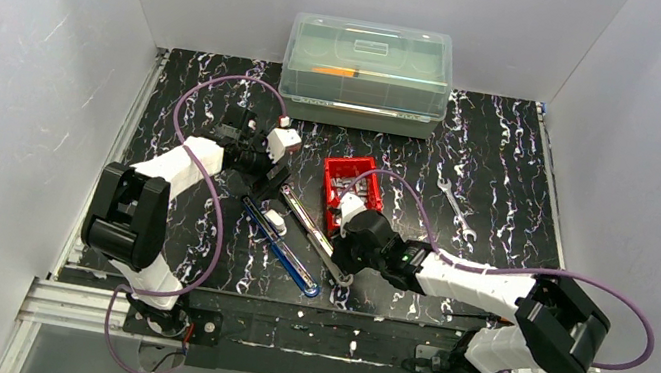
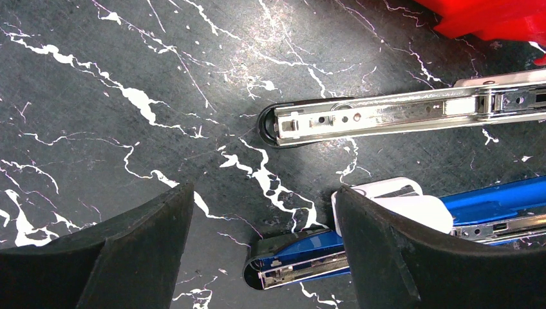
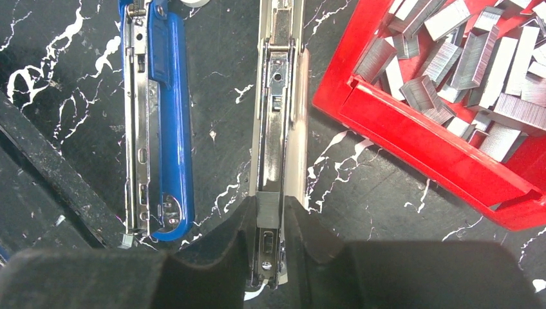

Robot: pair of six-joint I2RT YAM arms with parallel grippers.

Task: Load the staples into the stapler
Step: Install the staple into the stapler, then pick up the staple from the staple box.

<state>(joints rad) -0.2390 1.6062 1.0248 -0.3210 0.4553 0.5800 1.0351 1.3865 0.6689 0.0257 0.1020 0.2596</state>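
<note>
- Standing at the back, one clear lidded box [image 1: 367, 73] holds something orange.
- Two grippers: left gripper [image 2: 264, 193] spread wide over the blue stapler's [image 3: 169, 116] end; right gripper [image 3: 270, 207] pinching the silver stapler's [image 3: 277, 129] rail.
- Two staplers lie opened flat, side by side.
- One red tray [image 3: 412, 138] beside them holds the staples [image 3: 451, 58], many loose strips.
- One wrench [image 1: 456, 209] lies further right.

Left gripper [image 2: 264, 193], seen from its own wrist: two black fingers [image 2: 129, 251] at 7 and 5 o'clock, set wide apart, with the black marbled tabletop [image 2: 77, 77] and the blue stapler's black-capped end between them. Silver stapler [image 2: 386, 116] lies opened out from centre toward 3 o'clock (black rounded end nearest centre). Blue stapler [image 2: 296, 261] at 5 o'clock, partly behind the 5 o'clock finger. Red bin [image 2: 496, 19] corner at 1 o'clock.
</note>
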